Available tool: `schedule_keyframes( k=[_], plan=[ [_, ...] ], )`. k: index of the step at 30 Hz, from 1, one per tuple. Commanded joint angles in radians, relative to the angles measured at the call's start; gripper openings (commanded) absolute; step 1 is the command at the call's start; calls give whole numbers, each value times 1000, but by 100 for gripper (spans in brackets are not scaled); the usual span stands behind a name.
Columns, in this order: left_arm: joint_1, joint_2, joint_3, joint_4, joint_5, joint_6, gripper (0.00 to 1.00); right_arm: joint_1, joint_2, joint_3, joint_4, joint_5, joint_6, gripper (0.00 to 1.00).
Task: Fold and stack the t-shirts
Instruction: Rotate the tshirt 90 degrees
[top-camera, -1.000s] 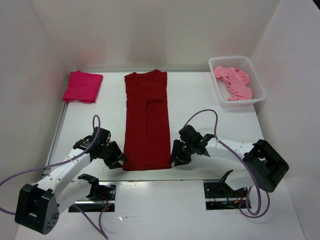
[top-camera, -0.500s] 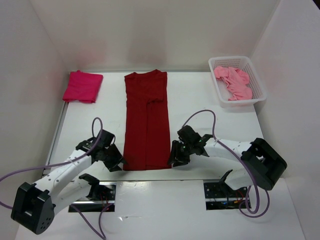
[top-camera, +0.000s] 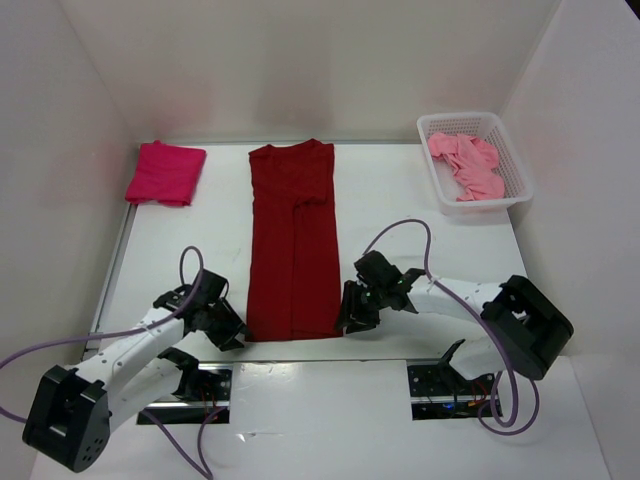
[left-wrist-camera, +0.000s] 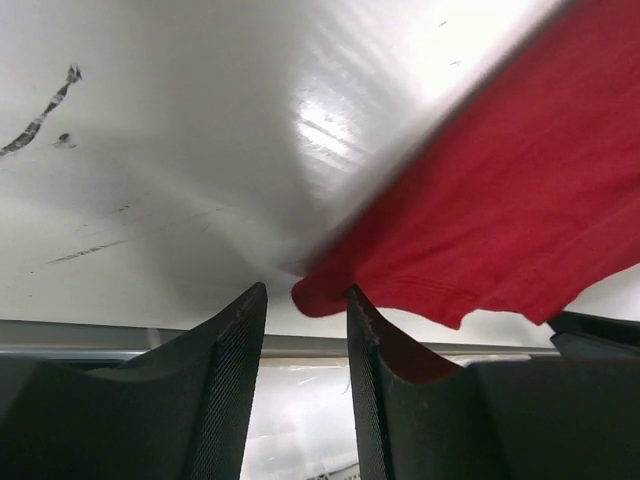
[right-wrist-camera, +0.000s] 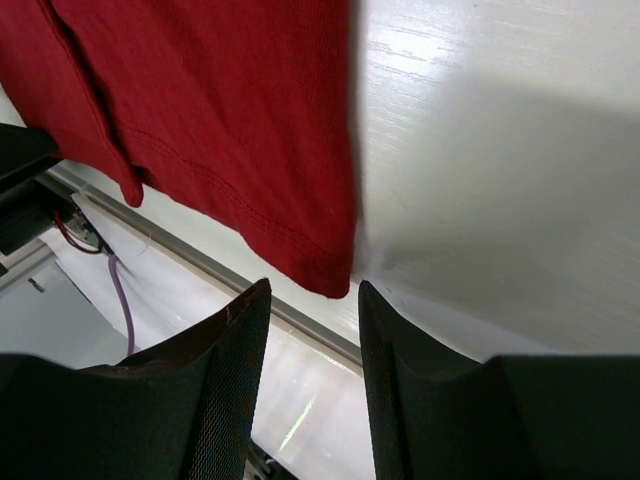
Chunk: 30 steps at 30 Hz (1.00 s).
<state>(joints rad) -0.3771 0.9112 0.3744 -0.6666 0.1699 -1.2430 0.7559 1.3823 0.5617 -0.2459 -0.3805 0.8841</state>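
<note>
The dark red t-shirt (top-camera: 294, 240) lies flat down the middle of the table, its sides folded in to a long strip. My left gripper (top-camera: 236, 333) is open at its near left corner (left-wrist-camera: 315, 297), which sits between the jaws. My right gripper (top-camera: 346, 318) is open at the near right corner (right-wrist-camera: 325, 272), the hem just ahead of the gap. A folded crimson-pink t-shirt (top-camera: 165, 172) lies at the far left. The light pink t-shirt (top-camera: 465, 165) is crumpled in the basket.
The white mesh basket (top-camera: 512, 172) stands at the far right. The table's near edge with a metal rail (right-wrist-camera: 200, 262) runs just in front of both shirt corners. White walls enclose the table on three sides.
My left gripper has slid toward the near edge, down to the shirt's near left corner. My right gripper has edged slightly left toward the near right corner.
</note>
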Motion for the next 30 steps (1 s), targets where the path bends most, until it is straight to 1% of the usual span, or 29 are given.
schedule_keyframes(
  k=[1,3,6,8,9,10,11,12,14,16,18,19,20,22,25,26,30],
  plan=[
    [4,-20,-12,44,34,-29,45,11,15,0,40,5,-20,46],
    [4,-20,-25,67,46,-18,43,11,43,10,40,5,-30,46],
    [4,-29,-48,105,75,-30,43,11,52,20,59,-6,-30,46],
    [4,-40,-60,105,75,-39,43,11,63,20,59,-6,-30,46],
    [4,-54,-60,105,98,-39,43,11,63,20,59,-15,-30,46],
    [4,-63,-43,95,98,-39,45,11,63,20,47,-15,-30,46],
    [4,-73,-28,43,98,-21,46,11,46,20,46,-15,-30,46],
    [4,-84,-11,27,82,-10,52,11,37,11,46,-15,-30,46],
    [4,-84,-2,27,82,-1,54,11,25,1,46,-15,-30,46],
    [4,-75,7,27,34,-1,55,11,24,1,37,-15,-30,46],
    [14,-65,69,-1,-15,26,56,11,24,12,27,-15,-40,46],
    [14,-51,102,-14,-71,46,56,11,14,12,17,-15,-40,46],
    [14,-32,127,-28,-72,60,56,11,14,12,17,-6,-40,46],
    [14,11,127,-13,-72,70,54,11,4,12,17,-6,-49,46],
    [-6,0,115,-22,-109,34,49,11,-8,1,17,-6,-60,46],
    [-6,-9,115,-22,-118,34,49,11,-21,-8,17,-6,-60,46],
    [-97,15,106,-53,-162,-15,45,11,-31,-8,17,3,-60,46]
  ],
)
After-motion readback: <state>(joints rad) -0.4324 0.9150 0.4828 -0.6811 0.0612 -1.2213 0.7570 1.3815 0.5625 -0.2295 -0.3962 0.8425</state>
